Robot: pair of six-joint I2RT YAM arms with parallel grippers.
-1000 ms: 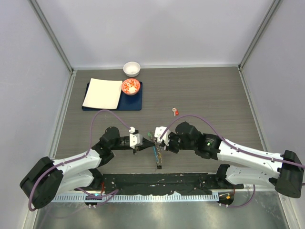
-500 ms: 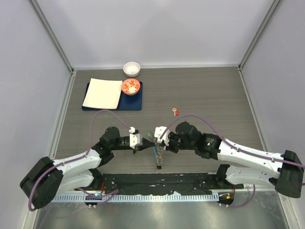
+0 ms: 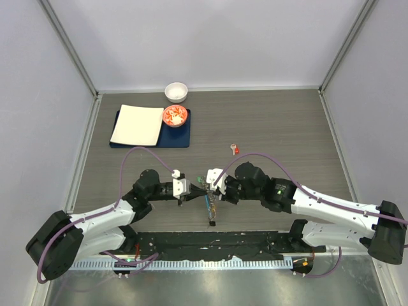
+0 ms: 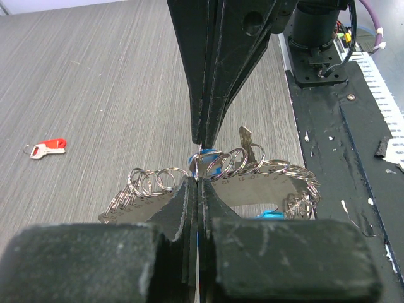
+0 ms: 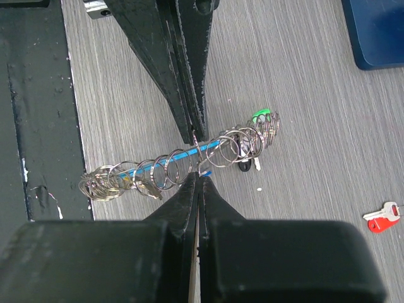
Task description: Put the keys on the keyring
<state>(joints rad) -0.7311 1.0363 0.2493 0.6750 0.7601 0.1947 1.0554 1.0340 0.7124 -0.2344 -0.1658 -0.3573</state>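
Surface: grey wood-grain bench [image 3: 287, 127], keyring [image 5: 170, 165] between the arms.
Grip: left claw [image 4: 197, 189] and right claw [image 5: 199, 183] closed, tip-to-tip on one ring.
Loose: red key [image 3: 235, 149], well apart, nearer right arm.

Seen from above, the keyring [image 3: 210, 207] is too small to tell ring from key, while the right wrist view crops the mat [image 5: 379, 28] at one o'clock.

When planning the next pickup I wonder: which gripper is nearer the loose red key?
Right, narrowly. Both pinch the keyring nose to nose; the red key lies farther up the table, toward the right gripper, the left gripper slightly farther off.
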